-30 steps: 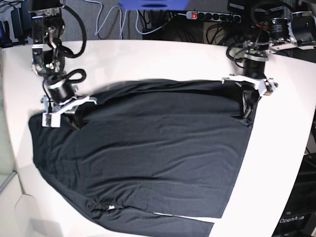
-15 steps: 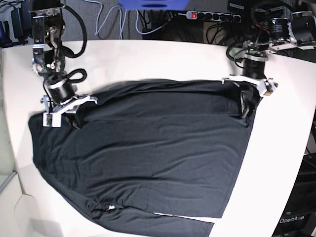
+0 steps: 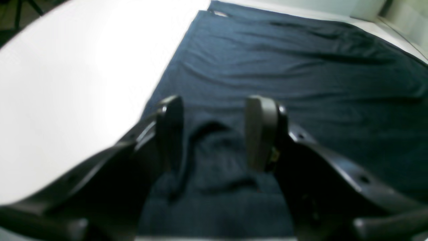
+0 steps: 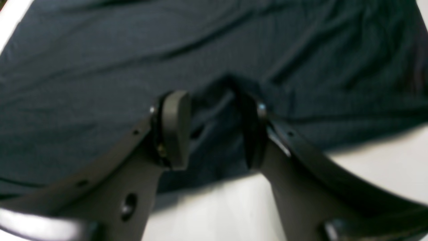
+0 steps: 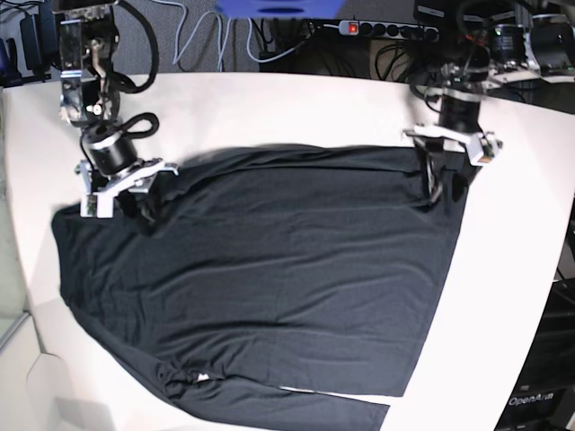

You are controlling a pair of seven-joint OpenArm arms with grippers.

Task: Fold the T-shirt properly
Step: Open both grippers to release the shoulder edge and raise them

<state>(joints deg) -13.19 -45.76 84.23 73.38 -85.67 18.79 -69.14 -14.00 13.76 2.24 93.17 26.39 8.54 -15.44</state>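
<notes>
The shirt [image 5: 269,269] lies spread flat across the white table [image 5: 296,108], filling most of its middle, with the neck and its small white tag [image 5: 202,378] toward the near edge in the base view and the straight far edge running between the two arms. The fabric is mostly smooth, with shallow creases and a small raised pucker under each gripper. The left gripper [image 3: 214,134] hangs over the shirt's far corner on the base view's right; its jaws stand apart, with a rumpled fold of cloth lying between them and not pinched. The right gripper [image 4: 214,129] hangs over the far corner on the base view's left, just inside the shirt's edge; its jaws are also apart, a little peak of fabric showing in the gap, free of both fingers [image 4: 174,127]. Beyond the table's far edge lie cables [image 5: 207,40] and a power strip [image 5: 386,30].
</notes>
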